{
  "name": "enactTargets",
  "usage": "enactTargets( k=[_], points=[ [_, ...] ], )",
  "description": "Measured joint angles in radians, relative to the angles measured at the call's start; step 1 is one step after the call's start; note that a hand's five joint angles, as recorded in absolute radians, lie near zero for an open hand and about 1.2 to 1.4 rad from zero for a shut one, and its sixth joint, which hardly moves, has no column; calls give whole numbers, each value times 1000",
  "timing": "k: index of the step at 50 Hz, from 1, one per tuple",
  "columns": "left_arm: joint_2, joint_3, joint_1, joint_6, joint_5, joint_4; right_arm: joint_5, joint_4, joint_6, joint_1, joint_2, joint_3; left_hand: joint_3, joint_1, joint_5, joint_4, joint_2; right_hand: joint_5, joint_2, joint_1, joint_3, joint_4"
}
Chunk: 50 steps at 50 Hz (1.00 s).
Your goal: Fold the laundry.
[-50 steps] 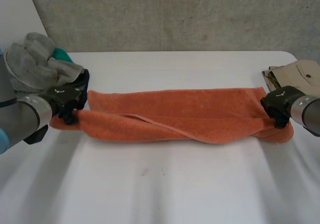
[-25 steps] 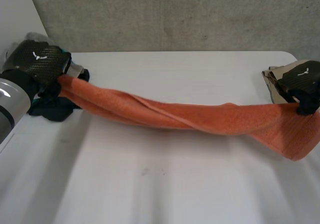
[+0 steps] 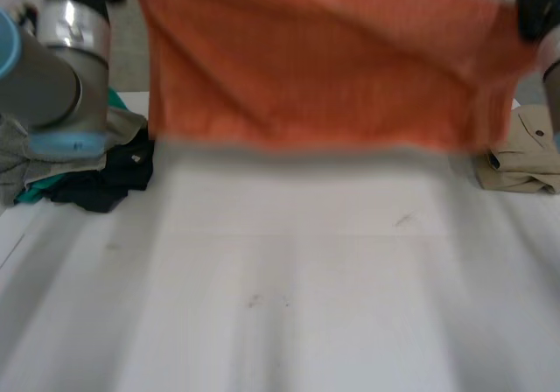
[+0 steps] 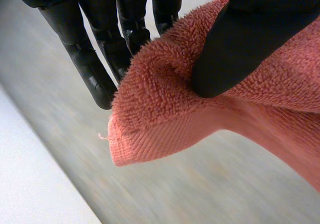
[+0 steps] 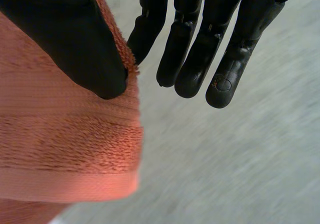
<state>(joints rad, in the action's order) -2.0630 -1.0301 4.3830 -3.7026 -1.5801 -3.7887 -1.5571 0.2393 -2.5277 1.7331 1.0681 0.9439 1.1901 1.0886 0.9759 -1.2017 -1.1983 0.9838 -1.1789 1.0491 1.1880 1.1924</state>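
Towel (image 3: 324, 59) now hangs lifted off counter (image 3: 289, 278) (spread wide); left hand (image 4: 245, 44) and right hand (image 5: 70, 39) fingers clamp its upper corners.

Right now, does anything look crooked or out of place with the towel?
Nothing stands out. The orange towel hangs spread between the left hand and right hand, each pinching a corner, its lower edge roughly level.
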Motion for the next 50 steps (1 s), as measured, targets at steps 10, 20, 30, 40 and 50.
enactTargets(
  k=[10,20,30,40,50],
  points=[
    [87,-168,-6,38,2,-155,53,-122,-59,3,98,30,0,0,0,0,0,0,0,0,0,0],
    [129,-555,-15,81,6,-113,179,-614,5,-11,-36,41,-2,0,0,12,9,0,0,0,0,0],
    [127,-710,-68,74,5,-112,102,-738,123,-2,-206,33,-52,0,-4,64,60,0,0,0,0,0],
    [140,-701,-64,75,4,-100,58,-370,5,2,-286,35,-64,0,-4,75,72,-7,15,-5,-17,-14],
    [108,-675,-69,78,2,-100,61,-165,6,5,-277,111,-77,0,-4,89,86,-913,956,-835,-975,-953]
  ],
)
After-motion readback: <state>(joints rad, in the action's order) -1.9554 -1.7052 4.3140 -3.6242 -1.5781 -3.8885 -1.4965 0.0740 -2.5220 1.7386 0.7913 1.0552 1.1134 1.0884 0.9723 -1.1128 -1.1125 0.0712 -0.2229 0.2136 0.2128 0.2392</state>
